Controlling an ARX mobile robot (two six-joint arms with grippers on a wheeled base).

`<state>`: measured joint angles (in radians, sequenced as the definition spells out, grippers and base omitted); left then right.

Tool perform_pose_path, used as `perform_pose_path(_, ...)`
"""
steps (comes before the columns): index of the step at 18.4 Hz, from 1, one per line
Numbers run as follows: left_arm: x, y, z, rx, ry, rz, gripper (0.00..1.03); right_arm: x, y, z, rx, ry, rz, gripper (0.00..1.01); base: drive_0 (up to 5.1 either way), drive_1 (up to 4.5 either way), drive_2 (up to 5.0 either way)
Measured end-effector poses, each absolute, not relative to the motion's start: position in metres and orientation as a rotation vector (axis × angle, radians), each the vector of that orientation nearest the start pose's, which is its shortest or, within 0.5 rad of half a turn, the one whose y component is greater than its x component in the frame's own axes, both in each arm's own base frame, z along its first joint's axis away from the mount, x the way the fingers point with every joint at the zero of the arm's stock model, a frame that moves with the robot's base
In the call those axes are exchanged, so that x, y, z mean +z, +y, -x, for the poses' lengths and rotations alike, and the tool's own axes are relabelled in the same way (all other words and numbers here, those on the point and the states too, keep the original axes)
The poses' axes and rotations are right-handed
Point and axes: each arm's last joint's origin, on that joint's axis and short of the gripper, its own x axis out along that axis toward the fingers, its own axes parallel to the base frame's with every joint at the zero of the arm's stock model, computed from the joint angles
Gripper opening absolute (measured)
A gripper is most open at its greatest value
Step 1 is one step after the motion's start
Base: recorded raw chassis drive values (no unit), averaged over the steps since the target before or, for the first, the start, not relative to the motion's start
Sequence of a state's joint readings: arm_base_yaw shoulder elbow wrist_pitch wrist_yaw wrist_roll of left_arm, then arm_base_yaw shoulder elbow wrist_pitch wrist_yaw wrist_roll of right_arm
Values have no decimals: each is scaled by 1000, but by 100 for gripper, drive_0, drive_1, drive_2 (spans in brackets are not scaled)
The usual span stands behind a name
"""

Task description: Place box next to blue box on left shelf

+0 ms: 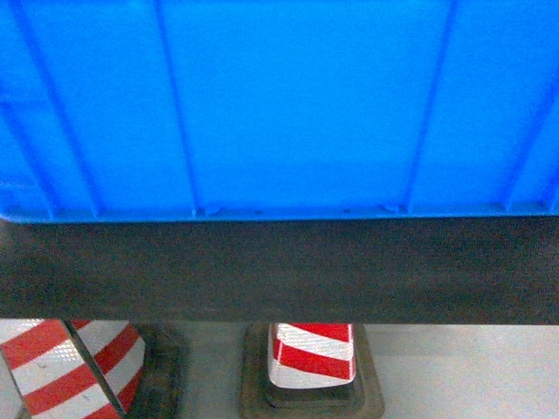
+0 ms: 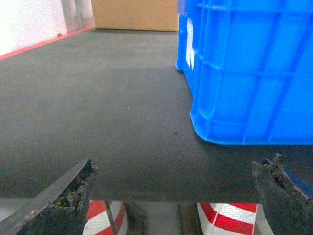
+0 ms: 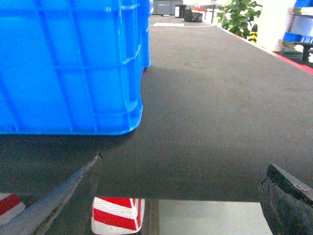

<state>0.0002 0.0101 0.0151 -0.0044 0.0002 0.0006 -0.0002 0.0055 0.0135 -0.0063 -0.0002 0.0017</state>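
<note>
Squarely ahead, the large bright blue ribbed plastic crate (image 1: 279, 105) fills the upper half of the head view, its bottom edge resting on a dark rubbery belt-like surface (image 1: 279, 271) that crosses the middle of the frame. Below the belt's front edge, at the bottom of the frame, stand two red-and-white striped reflective cones (image 1: 313, 353) on a pale floor.

Left wrist view: crate (image 2: 249, 73) at upper right, sitting on the dark surface (image 2: 98, 107); a brown cardboard carton (image 2: 134, 14) at top centre, well apart behind it. The left gripper (image 2: 176, 196) shows two worn dark fingertips (image 2: 58, 200) at the lower corners, spread wide, nothing between them, short of the crate.

Right wrist view: crate (image 3: 68, 63) at upper left; open belt runs away toward a green potted plant (image 3: 237, 17) at top right. The right gripper (image 3: 183, 196) has its fingers (image 3: 63, 196) likewise wide apart at the lower corners, holding nothing, not touching the crate.

Judgement on progress: early. The crate is not yet grasped or lifted. No silver roller shelf or second blue box can be made out for certain, though small blue shapes sit at the far upper right of the right wrist view. Grasp, carry and placement all seem to remain.
</note>
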Motion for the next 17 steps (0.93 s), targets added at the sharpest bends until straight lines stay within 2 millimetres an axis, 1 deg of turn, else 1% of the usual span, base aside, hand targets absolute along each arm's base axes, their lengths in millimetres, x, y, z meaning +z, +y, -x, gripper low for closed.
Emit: perform_pose_path(17,168,0,-97,1,-1,-1,98,167,0,-97,0,-2,-3,98,0,0,0)
